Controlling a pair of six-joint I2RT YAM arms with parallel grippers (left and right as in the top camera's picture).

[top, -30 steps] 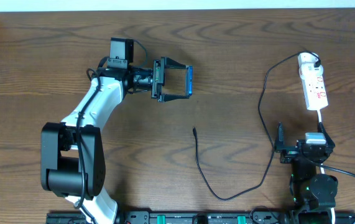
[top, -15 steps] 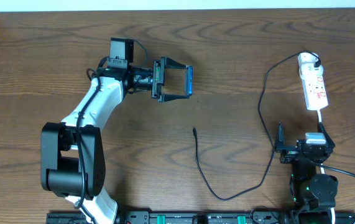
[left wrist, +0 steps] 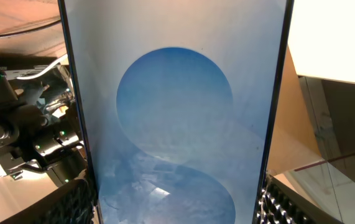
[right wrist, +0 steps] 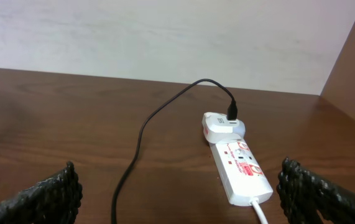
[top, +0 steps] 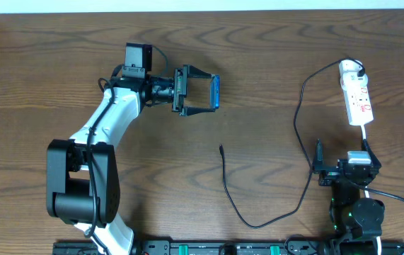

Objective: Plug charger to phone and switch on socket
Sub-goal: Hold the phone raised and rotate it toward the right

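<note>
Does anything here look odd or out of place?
The phone is clamped edge-up in the left gripper rather than lying flat. The charger has its free tip lying loose on the table, plugged into nothing.

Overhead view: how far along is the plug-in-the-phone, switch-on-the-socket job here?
Done: one end of the thin black charger cable sits in the white adapter on the white power strip. In hand: the left gripper clamps the blue-screened smartphone. Remaining: the connector tip lies loose on the wooden table, unplugged; the open right gripper is away from the strip, so switching seems pending.
</note>
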